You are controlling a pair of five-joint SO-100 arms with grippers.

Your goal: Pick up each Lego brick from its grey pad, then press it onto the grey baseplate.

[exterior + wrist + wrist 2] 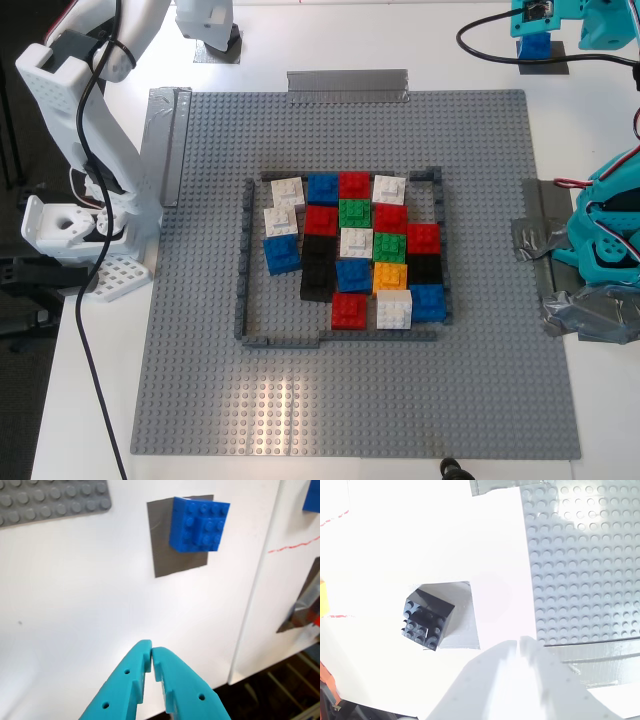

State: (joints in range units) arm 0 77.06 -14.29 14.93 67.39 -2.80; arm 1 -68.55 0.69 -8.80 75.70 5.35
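Observation:
A blue Lego brick sits on a dark-grey pad on the white table, beyond my first gripper. This gripper is teal, shut and empty, well short of the brick. A black Lego brick sits tilted on the other grey pad, to one side of my second gripper. This gripper is white, shut and empty. The grey baseplate fills the middle of the exterior view. Its dark-grey frame holds several red, white, blue, green, black and orange bricks. The baseplate also shows in both wrist views.
Silver duct-tape strips hold the baseplate at its far edge and at its side edges, at the exterior view's left and right. A white arm body stands at the left, a teal one at the right. A black cable runs down the left.

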